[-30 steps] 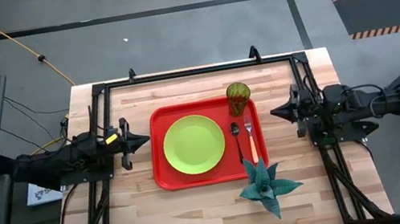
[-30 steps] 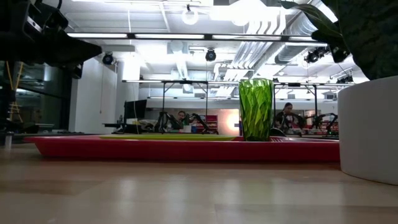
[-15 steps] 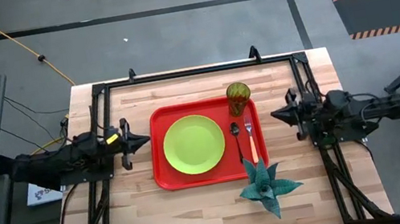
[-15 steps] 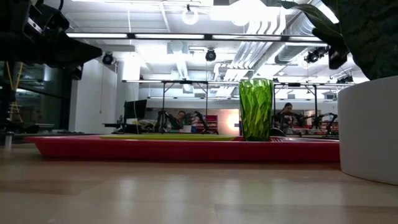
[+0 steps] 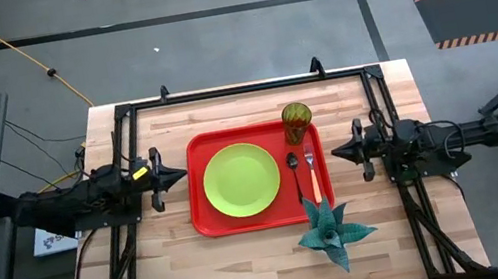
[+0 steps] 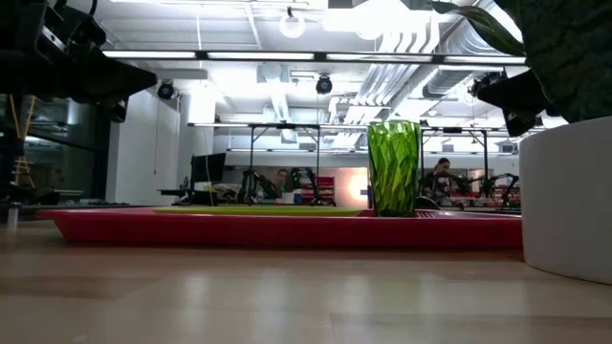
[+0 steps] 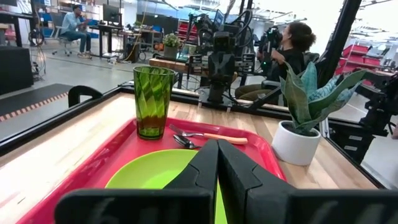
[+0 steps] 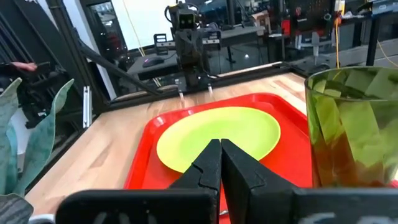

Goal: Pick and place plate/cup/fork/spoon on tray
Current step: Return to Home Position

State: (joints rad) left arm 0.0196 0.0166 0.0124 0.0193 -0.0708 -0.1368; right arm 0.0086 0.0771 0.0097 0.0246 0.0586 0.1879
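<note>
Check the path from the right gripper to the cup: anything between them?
Nothing visible. The right gripper, fingers shut, sits just off the red tray, and the cup stands in the tray's far corner on that side. The potted plant is off the line, beside the tray's other corner.

Both arms are matte black with tapered wedge-shaped fingers (the left arm [image 5: 86,195] carries a small yellow marking).

The tray [image 5: 204,223] lies at the table's [image 5: 251,271] centre. On it, the plate [image 5: 242,180] fills the left part; the spoon [image 5: 294,170] and fork [image 5: 312,171] lie side by side to its right, spoon nearer the plate. The cup [image 5: 298,121] stands in the tray's far right corner. The potted plant [image 5: 333,230] sits just off the tray's near right corner.
</note>
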